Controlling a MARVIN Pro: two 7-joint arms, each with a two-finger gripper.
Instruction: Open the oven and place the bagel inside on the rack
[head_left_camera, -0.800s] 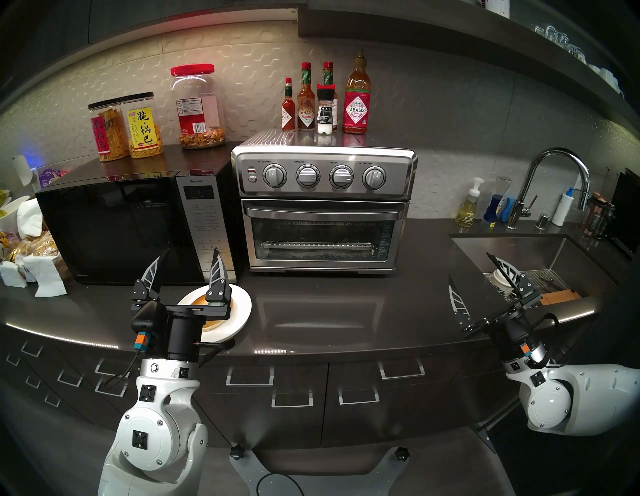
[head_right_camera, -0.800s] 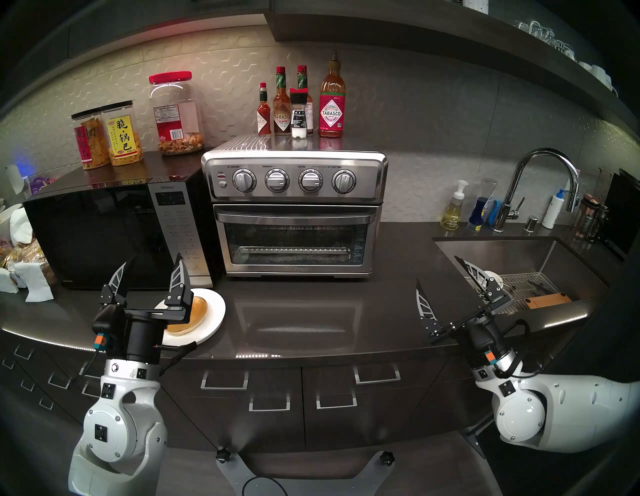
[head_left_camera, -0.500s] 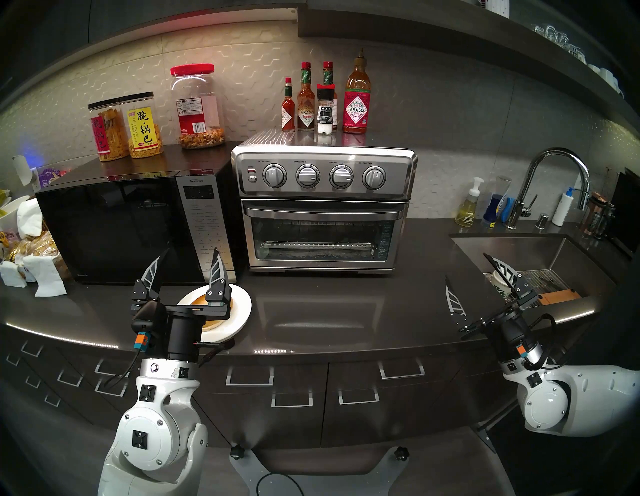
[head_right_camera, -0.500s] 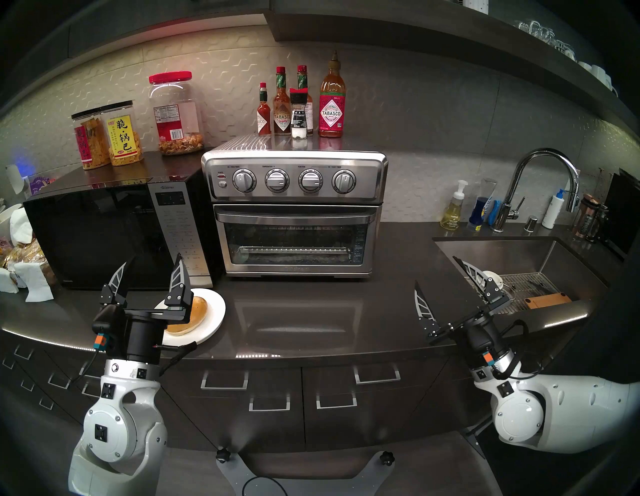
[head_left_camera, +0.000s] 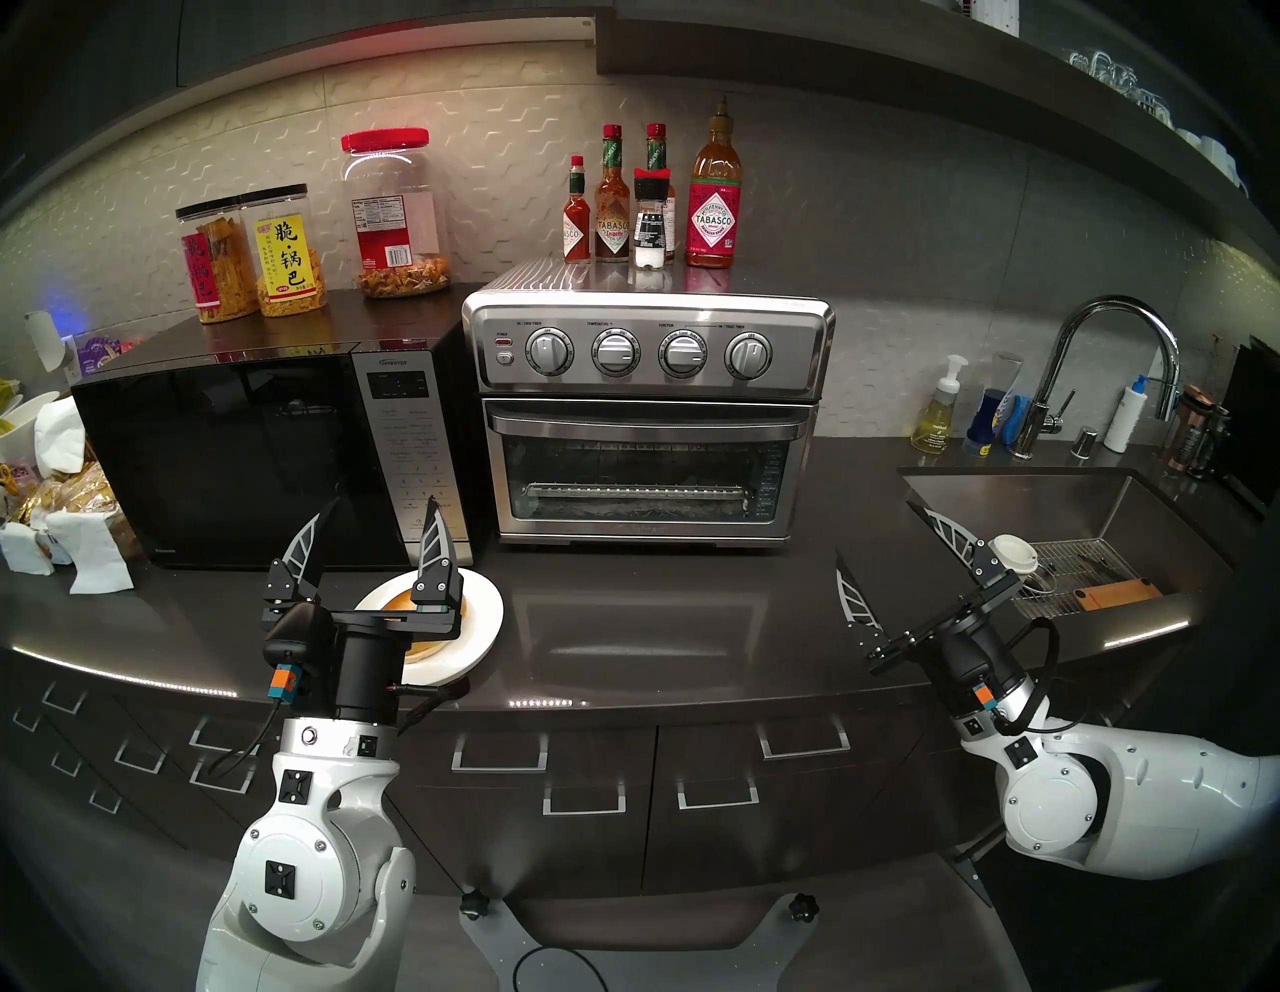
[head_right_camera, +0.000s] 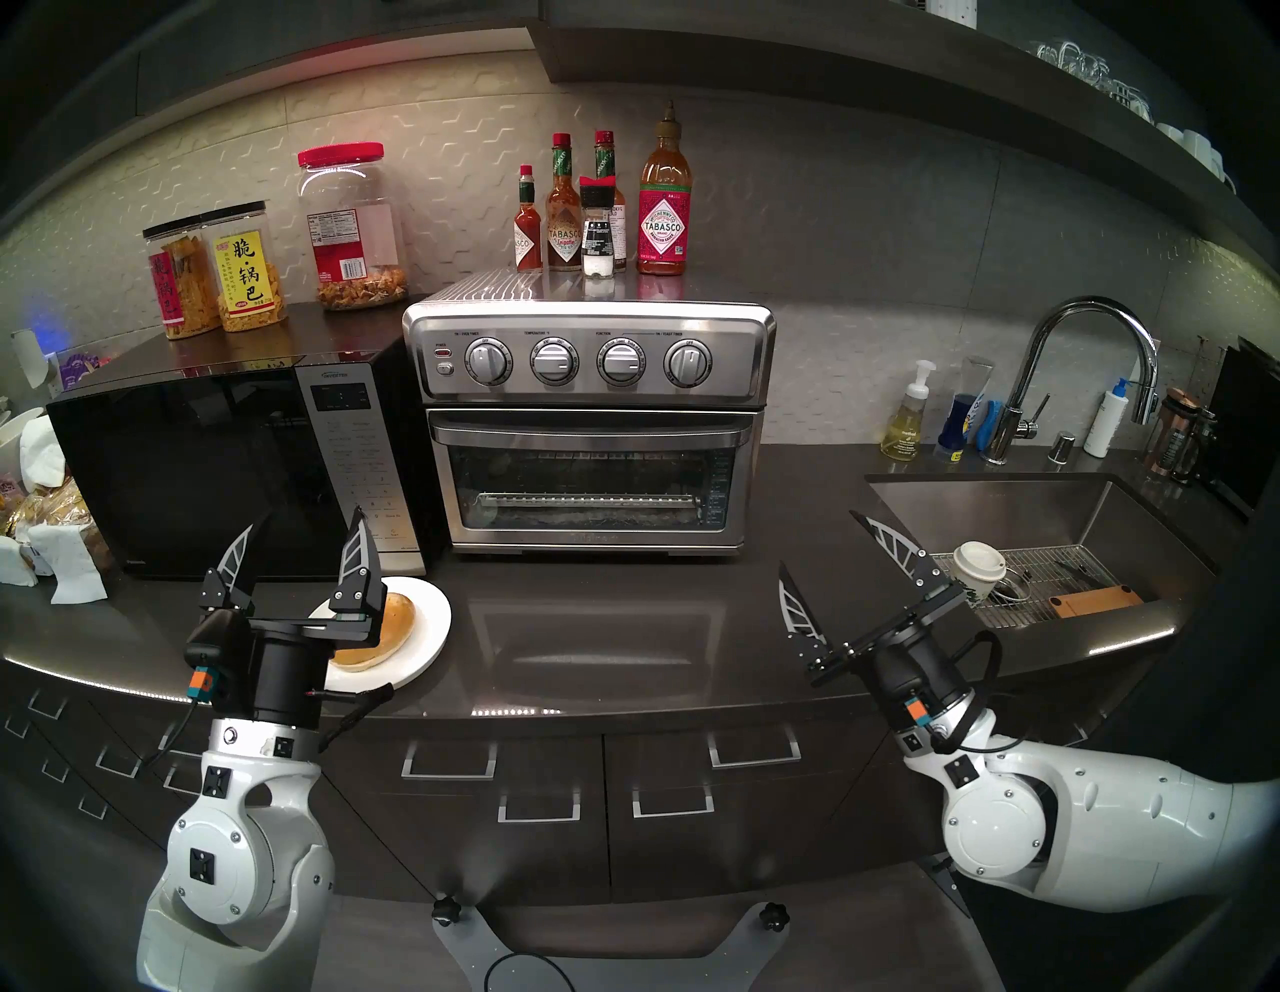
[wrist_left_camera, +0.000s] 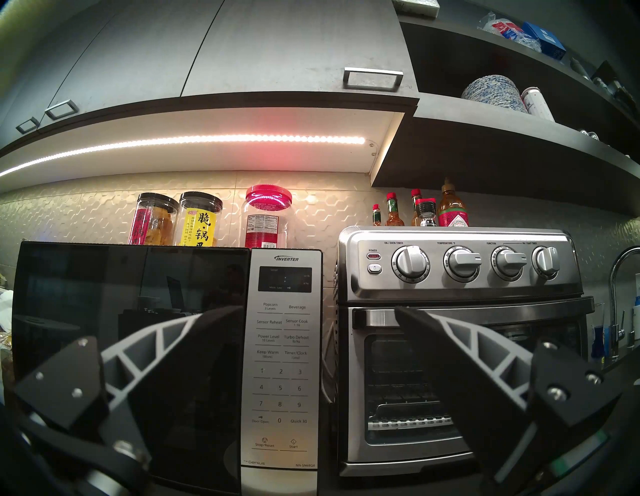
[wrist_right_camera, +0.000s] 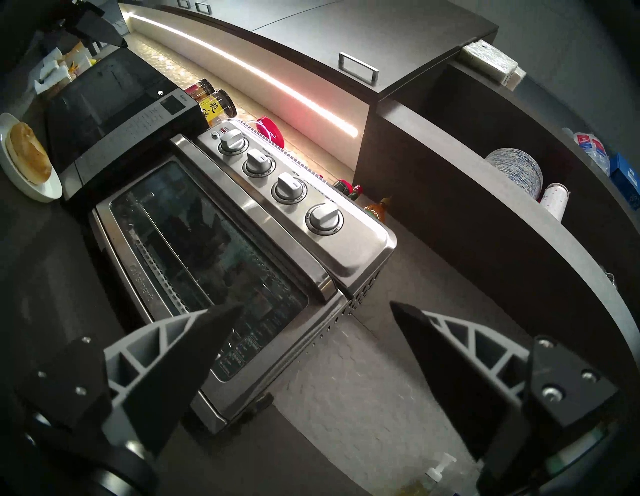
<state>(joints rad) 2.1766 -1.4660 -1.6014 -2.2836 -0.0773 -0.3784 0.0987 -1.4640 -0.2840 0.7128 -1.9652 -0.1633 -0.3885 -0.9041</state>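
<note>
The stainless oven (head_left_camera: 647, 415) (head_right_camera: 589, 422) stands mid-counter with its glass door closed, and the wire rack (head_left_camera: 634, 492) shows through the glass. On a white plate (head_left_camera: 481, 616) at the counter's front left lies the golden bagel (head_right_camera: 388, 627) (wrist_right_camera: 29, 152). My left gripper (head_left_camera: 384, 500) (wrist_left_camera: 318, 308) hovers open above the plate's near side, pointing at the microwave, and partly hides the bagel. My right gripper (head_left_camera: 873, 529) (wrist_right_camera: 316, 304) is open and empty over the counter, to the right of the oven and near the sink's left edge.
A black microwave (head_left_camera: 235, 450) stands left of the oven with snack jars (head_left_camera: 277, 256) on top. Sauce bottles (head_left_camera: 613, 208) stand on the oven. At the right are a sink (head_left_camera: 1080, 506), a paper cup (head_left_camera: 1012, 554) on its grid, a faucet (head_left_camera: 1108, 360) and soap bottles.
My right arm has swung left, away from the sink toward the oven, uncovering the paper cup. The left arm, bagel and oven door have not moved.
</note>
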